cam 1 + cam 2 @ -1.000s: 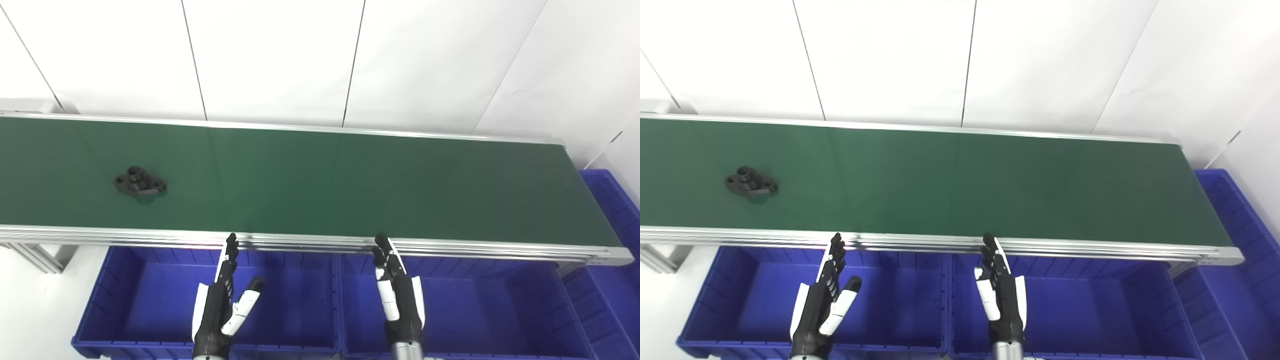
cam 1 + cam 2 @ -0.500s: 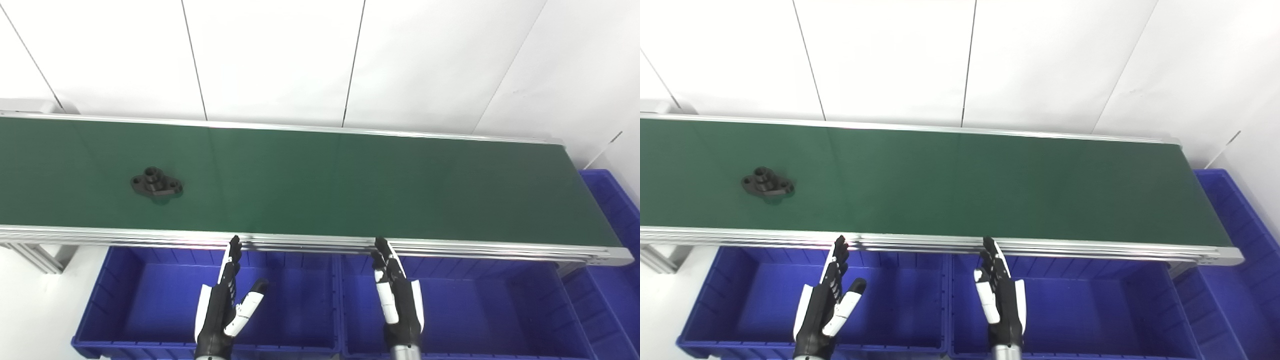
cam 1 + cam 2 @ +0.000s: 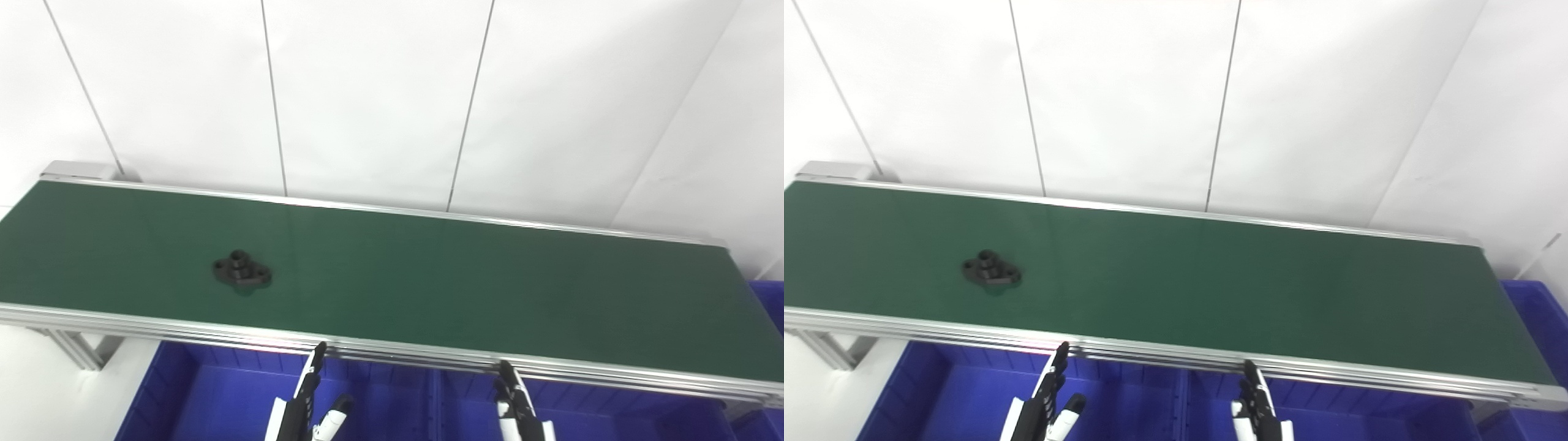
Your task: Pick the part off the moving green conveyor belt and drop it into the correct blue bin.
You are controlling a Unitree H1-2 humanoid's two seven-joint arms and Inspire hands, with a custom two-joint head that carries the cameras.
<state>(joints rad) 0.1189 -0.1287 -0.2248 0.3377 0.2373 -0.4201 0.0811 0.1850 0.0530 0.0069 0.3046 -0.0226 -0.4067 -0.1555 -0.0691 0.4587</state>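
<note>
A black flanged part (image 3: pixel 242 272) lies on the green conveyor belt (image 3: pixel 465 288), left of the middle; it also shows in the right eye view (image 3: pixel 991 274). My left hand (image 3: pixel 306 410) is at the bottom edge, open with fingers straight, over a blue bin and in front of the belt's near rail. My right hand (image 3: pixel 517 410) is at the bottom edge too, open with fingers straight. Both hands are empty, largely cut off by the frame and well short of the part.
Blue bins (image 3: pixel 233 398) stand below the belt's near aluminium rail (image 3: pixel 429 355), with a divider (image 3: pixel 433 404) between two of them. Another blue bin (image 3: pixel 1540 306) is at the belt's right end. A white panelled wall is behind the belt.
The camera has tilted up, so the whole scene sits lower and the hands are mostly out of frame. The part has travelled to the right along the belt.
</note>
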